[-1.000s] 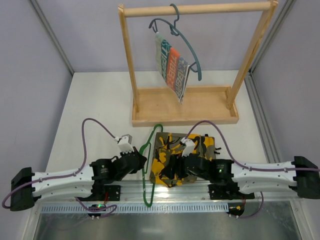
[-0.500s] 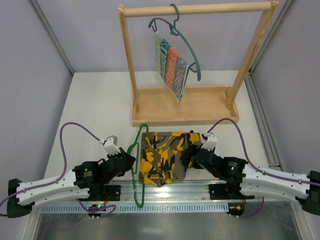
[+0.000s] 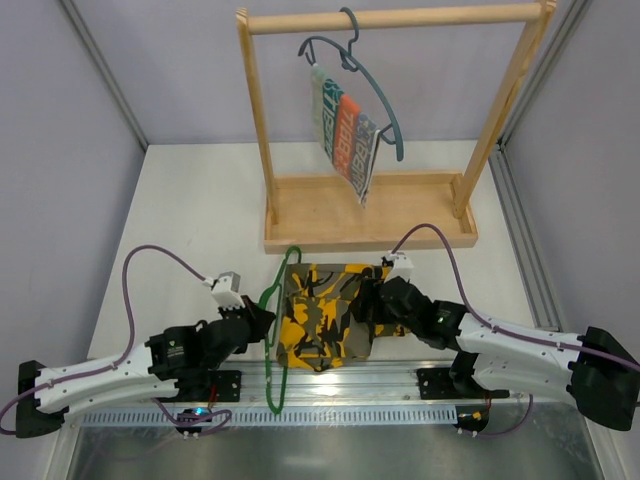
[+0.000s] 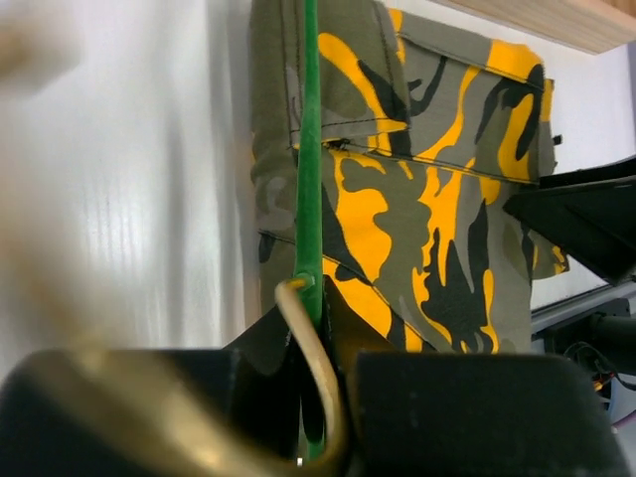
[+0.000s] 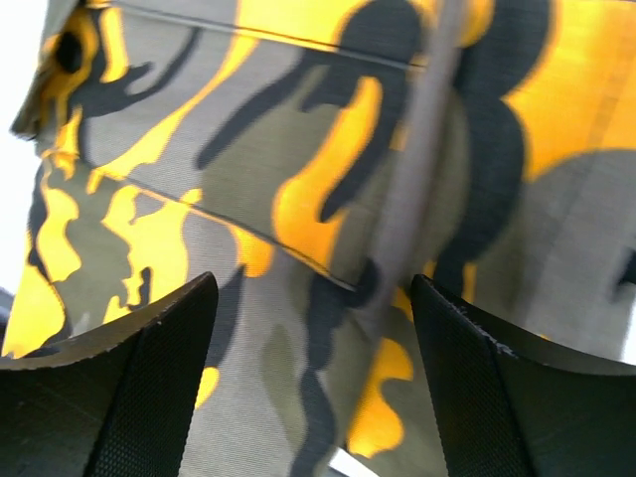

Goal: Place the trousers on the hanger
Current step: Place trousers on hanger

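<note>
The camouflage trousers (image 3: 325, 313) lie folded on the table between my two arms; they also show in the left wrist view (image 4: 427, 199) and fill the right wrist view (image 5: 328, 199). The thin green hanger (image 3: 277, 320) lies along their left edge, its wire running over the cloth (image 4: 309, 149). My left gripper (image 3: 262, 318) is shut on the hanger at the base of its metal hook (image 4: 316, 348). My right gripper (image 3: 372, 300) is open over the right part of the trousers, its fingers (image 5: 149, 388) wide apart just above the cloth.
A wooden rack (image 3: 370, 205) stands at the back on a wooden base. A blue-grey hanger (image 3: 355, 80) with a striped cloth (image 3: 345, 135) hangs from its top rail. A metal rail (image 3: 330, 385) runs along the near table edge.
My right gripper has moved toward the rack and lower over the cloth. My left gripper with the hanger has shifted slightly to the left.
</note>
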`<action>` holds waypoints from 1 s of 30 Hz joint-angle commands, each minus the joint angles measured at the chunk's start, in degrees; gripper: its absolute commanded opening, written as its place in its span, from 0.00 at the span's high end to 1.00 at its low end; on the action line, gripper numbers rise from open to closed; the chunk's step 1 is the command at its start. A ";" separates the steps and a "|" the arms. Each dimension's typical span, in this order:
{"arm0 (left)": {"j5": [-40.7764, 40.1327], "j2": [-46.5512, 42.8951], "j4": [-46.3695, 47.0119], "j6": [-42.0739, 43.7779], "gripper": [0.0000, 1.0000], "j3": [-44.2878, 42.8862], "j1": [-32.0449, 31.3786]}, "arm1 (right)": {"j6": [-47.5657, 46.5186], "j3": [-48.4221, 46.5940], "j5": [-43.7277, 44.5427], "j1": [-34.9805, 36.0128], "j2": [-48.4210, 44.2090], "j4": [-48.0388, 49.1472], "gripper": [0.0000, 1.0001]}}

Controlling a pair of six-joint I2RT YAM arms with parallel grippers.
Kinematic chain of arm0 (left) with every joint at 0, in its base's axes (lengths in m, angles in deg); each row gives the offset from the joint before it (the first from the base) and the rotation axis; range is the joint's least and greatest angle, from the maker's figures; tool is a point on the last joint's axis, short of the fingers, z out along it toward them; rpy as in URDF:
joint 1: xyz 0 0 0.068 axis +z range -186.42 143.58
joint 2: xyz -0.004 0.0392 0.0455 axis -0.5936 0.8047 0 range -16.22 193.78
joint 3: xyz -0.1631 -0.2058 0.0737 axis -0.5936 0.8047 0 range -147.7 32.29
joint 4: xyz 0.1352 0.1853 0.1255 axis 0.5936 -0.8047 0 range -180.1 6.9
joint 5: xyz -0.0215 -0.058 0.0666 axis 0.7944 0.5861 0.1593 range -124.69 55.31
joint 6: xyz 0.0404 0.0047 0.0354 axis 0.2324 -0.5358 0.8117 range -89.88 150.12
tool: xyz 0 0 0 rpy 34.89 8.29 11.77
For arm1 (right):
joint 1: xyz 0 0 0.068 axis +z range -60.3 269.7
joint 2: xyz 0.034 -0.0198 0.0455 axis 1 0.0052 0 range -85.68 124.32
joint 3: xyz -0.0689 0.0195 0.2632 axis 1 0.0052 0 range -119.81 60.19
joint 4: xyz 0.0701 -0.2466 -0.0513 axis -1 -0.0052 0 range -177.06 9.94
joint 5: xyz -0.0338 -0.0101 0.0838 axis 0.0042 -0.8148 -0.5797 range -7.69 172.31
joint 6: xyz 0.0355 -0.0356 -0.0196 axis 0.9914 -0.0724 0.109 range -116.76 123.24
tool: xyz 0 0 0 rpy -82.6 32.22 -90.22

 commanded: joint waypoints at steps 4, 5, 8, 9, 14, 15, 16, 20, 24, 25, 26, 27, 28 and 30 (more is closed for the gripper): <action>-0.56 0.76 17.01 4.93 1.00 -0.03 0.12 | -3.59 1.38 -5.87 -0.15 2.25 11.17 0.29; -0.64 1.29 20.34 5.11 1.00 0.24 0.03 | -3.24 1.65 -5.96 -0.07 2.60 11.54 0.33; -0.21 2.69 28.07 5.11 1.00 2.08 0.03 | -2.98 2.00 -6.66 -0.15 3.30 12.68 0.59; -0.47 3.48 28.71 4.15 1.00 2.52 0.12 | -2.72 1.83 -6.84 -0.07 3.74 12.68 0.67; -3.89 7.27 28.02 -3.75 1.00 5.85 0.03 | -2.54 0.86 -8.76 -0.07 4.80 13.30 0.96; -4.85 7.53 28.02 -5.34 1.00 6.65 0.03 | -2.62 -0.19 -9.21 -0.07 4.80 13.04 0.96; -5.30 7.45 27.50 -8.57 1.00 7.79 0.03 | -2.80 -0.98 -10.43 -0.07 4.89 12.77 0.96; -9.25 5.87 19.51 -12.81 1.00 7.01 0.03 | -4.12 -6.77 -13.07 -0.07 3.66 9.79 0.96; -12.77 4.63 7.93 -16.68 1.00 5.16 0.03 | -6.92 -15.55 -11.77 0.11 2.34 2.60 0.96; -13.64 4.98 6.32 -17.99 1.00 4.73 0.12 | -7.89 -17.23 -11.06 0.02 2.60 1.01 0.96; -13.83 5.33 5.09 -19.66 1.00 4.29 0.03 | -8.77 -20.38 -9.58 0.02 2.78 -2.75 0.96; -13.83 6.73 3.51 -21.07 1.00 3.85 0.12 | -9.39 -21.28 -6.69 0.02 2.78 -4.18 0.96; -13.65 7.61 0.45 -22.13 1.00 3.41 0.12 | -10.35 -21.90 -5.27 -0.07 2.61 -5.06 0.96; -13.57 9.98 -4.13 -26.08 1.00 1.22 0.03 | -10.45 -22.35 -1.50 -0.07 1.38 -7.70 0.96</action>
